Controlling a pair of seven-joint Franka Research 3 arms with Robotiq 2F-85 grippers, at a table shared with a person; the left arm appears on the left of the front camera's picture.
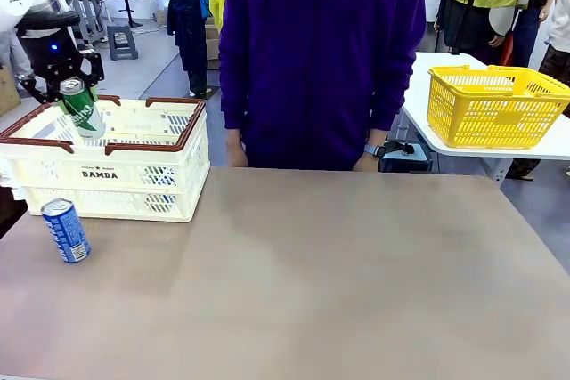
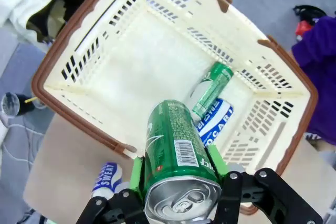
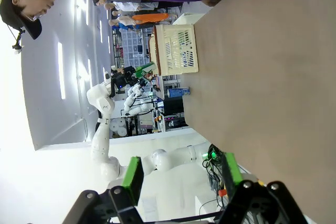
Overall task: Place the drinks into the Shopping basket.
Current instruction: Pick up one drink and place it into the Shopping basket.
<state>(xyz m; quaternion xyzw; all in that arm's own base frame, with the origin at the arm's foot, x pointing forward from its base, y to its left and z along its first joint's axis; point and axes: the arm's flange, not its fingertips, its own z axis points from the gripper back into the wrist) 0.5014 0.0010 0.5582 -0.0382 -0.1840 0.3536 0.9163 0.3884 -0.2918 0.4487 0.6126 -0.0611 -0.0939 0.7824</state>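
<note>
A: Busy workshop behind, and a wide brown table (image 1: 356, 273) that a person in a purple top (image 1: 321, 51) stands behind. What is the biggest thing on it?

B: The Shopping basket (image 1: 178, 180), cream with a brown rim, at the table's left end. On a side table at the right sits a yellow mesh basket (image 1: 494, 109), which is not the one wanted.

A: And the drinks?

B: The left gripper (image 2: 181, 174) hangs over the middle of the crate's near side, green pads pinching a green can (image 2: 176, 153) by its side wall, tilted, silver top toward the wrist camera. Two lie inside already: another green can (image 2: 212, 90) resting partly on a blue-and-white can (image 2: 216, 121). A blue can (image 1: 66, 230) stands on the table just in front of the crate.

A: How will that one handle?

B: I would judge it light and stiff if full, but smooth and round, so it could slip or roll. Take it mid-body across the width, not by the rim, and avoid squeezing hard; thin aluminium dents.

A: The right gripper (image 3: 181, 182)?

B: Spread wide, holding nothing, off beside the table's edge.
</note>
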